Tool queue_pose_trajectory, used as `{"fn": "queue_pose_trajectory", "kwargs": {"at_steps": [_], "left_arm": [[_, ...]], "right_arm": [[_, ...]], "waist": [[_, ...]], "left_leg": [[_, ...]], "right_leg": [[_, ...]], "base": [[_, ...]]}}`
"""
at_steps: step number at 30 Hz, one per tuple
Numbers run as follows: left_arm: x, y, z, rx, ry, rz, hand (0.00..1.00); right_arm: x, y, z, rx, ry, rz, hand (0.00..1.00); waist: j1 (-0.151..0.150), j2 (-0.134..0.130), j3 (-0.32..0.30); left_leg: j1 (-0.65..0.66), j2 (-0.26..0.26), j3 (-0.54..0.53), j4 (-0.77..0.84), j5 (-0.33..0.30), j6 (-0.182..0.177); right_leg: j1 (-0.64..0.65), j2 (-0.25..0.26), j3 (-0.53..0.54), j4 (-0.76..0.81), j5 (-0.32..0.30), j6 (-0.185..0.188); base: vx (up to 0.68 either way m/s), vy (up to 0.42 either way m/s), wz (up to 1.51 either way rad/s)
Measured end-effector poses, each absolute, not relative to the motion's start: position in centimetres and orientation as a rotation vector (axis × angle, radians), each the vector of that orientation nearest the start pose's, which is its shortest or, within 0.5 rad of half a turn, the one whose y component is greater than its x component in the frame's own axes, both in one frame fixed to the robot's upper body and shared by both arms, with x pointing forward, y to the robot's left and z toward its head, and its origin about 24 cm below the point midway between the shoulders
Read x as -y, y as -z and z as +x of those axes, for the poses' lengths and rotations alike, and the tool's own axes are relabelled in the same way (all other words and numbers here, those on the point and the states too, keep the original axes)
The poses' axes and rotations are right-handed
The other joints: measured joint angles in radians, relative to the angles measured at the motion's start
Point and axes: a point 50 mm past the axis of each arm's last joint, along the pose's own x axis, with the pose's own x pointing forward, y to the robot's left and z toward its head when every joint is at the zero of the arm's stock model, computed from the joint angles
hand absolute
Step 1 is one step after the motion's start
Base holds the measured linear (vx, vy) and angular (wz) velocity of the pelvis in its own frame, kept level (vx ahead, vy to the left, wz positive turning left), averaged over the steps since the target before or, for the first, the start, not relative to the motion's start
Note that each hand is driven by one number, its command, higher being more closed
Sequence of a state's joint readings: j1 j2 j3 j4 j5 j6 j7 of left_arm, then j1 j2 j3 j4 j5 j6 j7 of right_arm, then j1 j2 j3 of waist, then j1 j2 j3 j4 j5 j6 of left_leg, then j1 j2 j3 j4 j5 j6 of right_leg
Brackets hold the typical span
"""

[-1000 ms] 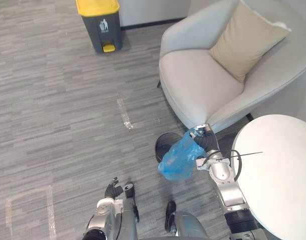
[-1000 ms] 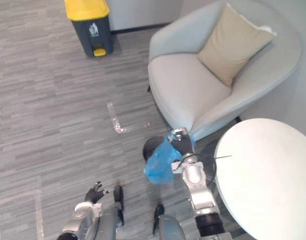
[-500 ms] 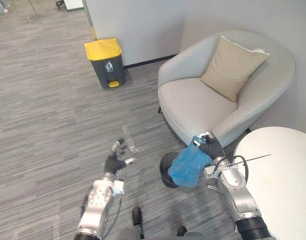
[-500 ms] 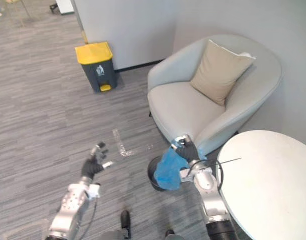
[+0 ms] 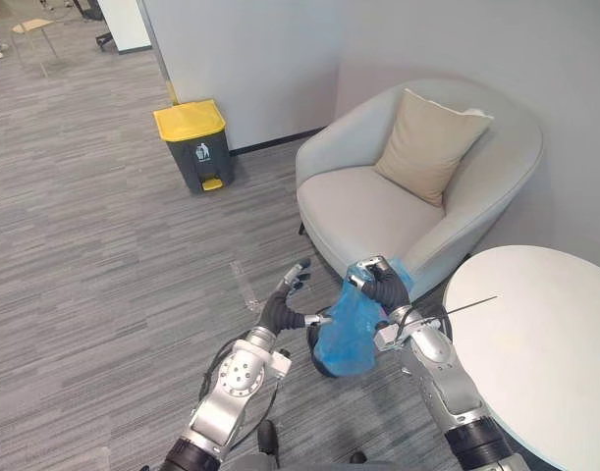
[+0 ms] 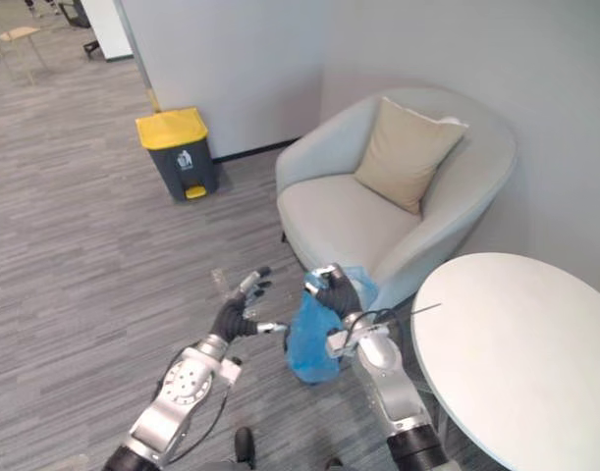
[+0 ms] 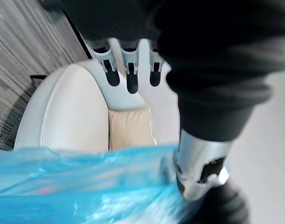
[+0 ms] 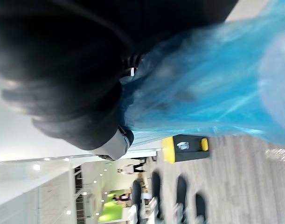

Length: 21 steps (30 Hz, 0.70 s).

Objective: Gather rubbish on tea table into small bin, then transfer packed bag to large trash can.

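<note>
A filled blue plastic bag point(image 5: 347, 329) hangs from my right hand point(image 5: 383, 286), which is shut on its gathered top, in front of the armchair. A dark small bin point(image 5: 316, 359) stands on the floor, mostly hidden behind the bag. My left hand point(image 5: 284, 305) is raised just left of the bag, fingers point(image 7: 128, 70) straight and spread, thumb reaching toward the bag's side. In the left wrist view the blue bag point(image 7: 81, 186) lies right past the hand. The large trash can point(image 5: 193, 143), dark grey with a yellow lid, stands far off by the wall.
A light grey armchair point(image 5: 378, 211) with a beige cushion point(image 5: 427, 142) stands right behind the bag. A round white table point(image 5: 545, 343) sits at the right. Grey plank floor stretches from the bag to the trash can. A white wall point(image 5: 241, 59) runs behind.
The camera has tilted up. My left arm has risen from low at the front to beside the bag. The right hand still holds the bag, now a little higher.
</note>
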<state>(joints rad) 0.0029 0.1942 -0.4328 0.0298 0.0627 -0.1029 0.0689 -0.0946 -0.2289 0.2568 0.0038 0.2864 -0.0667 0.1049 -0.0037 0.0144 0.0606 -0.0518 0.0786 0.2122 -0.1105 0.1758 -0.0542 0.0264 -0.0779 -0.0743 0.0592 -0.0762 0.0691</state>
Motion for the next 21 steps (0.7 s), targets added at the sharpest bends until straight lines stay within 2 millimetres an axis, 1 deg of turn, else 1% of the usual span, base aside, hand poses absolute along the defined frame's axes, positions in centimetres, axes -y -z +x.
{"fn": "queue_pose_trajectory", "kwargs": {"at_steps": [2, 4, 6, 9, 12, 15, 17, 18, 20, 21], "left_arm": [[-8.2, -2.3, 23.0, 0.029, 0.373, 0.253, 0.0], [-8.1, -1.8, 22.9, 0.011, 0.377, 0.263, 0.0], [-8.0, -0.8, 22.8, -0.039, 0.365, 0.275, 0.0], [-8.0, 0.2, 22.6, -0.089, 0.358, 0.281, 0.0], [-8.1, 0.6, 22.6, -0.105, 0.35, 0.284, 0.0], [-8.1, 0.8, 22.4, -0.117, 0.348, 0.284, 0.0], [-8.7, 1.1, 22.3, -0.136, 0.326, 0.284, 0.0], [-8.8, 1.1, 22.4, -0.137, 0.321, 0.283, 0.0], [-9.1, 1.5, 22.2, -0.152, 0.299, 0.282, 0.0], [-9.2, 1.7, 22.2, -0.16, 0.299, 0.29, 0.0]], "right_arm": [[10.8, -6.3, 26.2, 0.091, -0.397, 0.094, 1.0], [10.3, -6.3, 26.1, 0.09, -0.411, 0.116, 1.0], [9.0, -6.6, 26.1, 0.099, -0.438, 0.147, 1.0], [7.9, -6.7, 25.9, 0.098, -0.457, 0.168, 1.0], [7.0, -7.0, 25.9, 0.107, -0.485, 0.182, 1.0], [5.7, -8.1, 25.8, 0.138, -0.532, 0.223, 1.0], [4.4, -9.2, 25.8, 0.17, -0.593, 0.257, 1.0], [4.3, -9.4, 25.8, 0.175, -0.598, 0.26, 1.0], [2.6, -10.2, 25.6, 0.186, -0.663, 0.315, 1.0], [2.3, -10.3, 25.5, 0.188, -0.676, 0.314, 1.0]], "waist": [[0.0, 0.0, -0.014], [0.0, -0.001, -0.017], [0.0, -0.003, -0.02], [0.003, -0.007, -0.023], [0.004, -0.007, -0.023], [0.008, -0.013, -0.027], [0.01, -0.021, -0.032], [0.01, -0.021, -0.032], [0.011, -0.027, -0.036], [0.011, -0.028, -0.036]], "left_leg": [[0.001, 0.004, 0.0, 0.0, -0.002, -0.003], [0.001, 0.009, 0.0, 0.0, -0.003, -0.007], [0.001, 0.016, 0.0, 0.0, -0.002, -0.01], [0.003, 0.019, -0.002, 0.0, -0.002, -0.012], [0.004, 0.02, -0.002, 0.0, -0.002, -0.012], [0.004, 0.021, -0.002, 0.0, -0.003, -0.013], [0.004, 0.016, -0.002, 0.0, -0.001, -0.011], [0.004, 0.016, -0.003, 0.0, 0.0, -0.01], [0.004, 0.023, -0.003, 0.0, 0.0, -0.011], [0.004, 0.024, -0.003, 0.0, -0.001, -0.011]], "right_leg": [[0.0, 0.006, 0.003, -0.001, 0.001, -0.004], [0.0, 0.008, 0.004, -0.002, 0.002, -0.007], [0.002, 0.013, 0.005, -0.008, 0.005, -0.012], [0.007, 0.016, 0.004, -0.012, 0.006, -0.013], [0.008, 0.017, 0.005, -0.012, 0.006, -0.013], [0.008, 0.019, 0.005, -0.013, 0.007, -0.013], [0.008, 0.022, 0.003, -0.013, 0.007, -0.013], [0.009, 0.023, 0.003, -0.012, 0.007, -0.013], [0.009, 0.024, 0.004, -0.013, 0.007, -0.013], [0.009, 0.025, 0.004, -0.013, 0.007, -0.013]], "base": [[0.01, -0.019, -0.05], [0.0, 0.0, 0.0], [0.0, -0.008, -0.02], [0.0, 0.0, 0.0], [0.0, 0.0, 0.0], [0.0, 0.0, 0.0], [0.02, -0.002, 0.0], [0.0, 0.0, 0.0], [0.0, 0.0, 0.0], [0.0, 0.0, 0.0]]}}
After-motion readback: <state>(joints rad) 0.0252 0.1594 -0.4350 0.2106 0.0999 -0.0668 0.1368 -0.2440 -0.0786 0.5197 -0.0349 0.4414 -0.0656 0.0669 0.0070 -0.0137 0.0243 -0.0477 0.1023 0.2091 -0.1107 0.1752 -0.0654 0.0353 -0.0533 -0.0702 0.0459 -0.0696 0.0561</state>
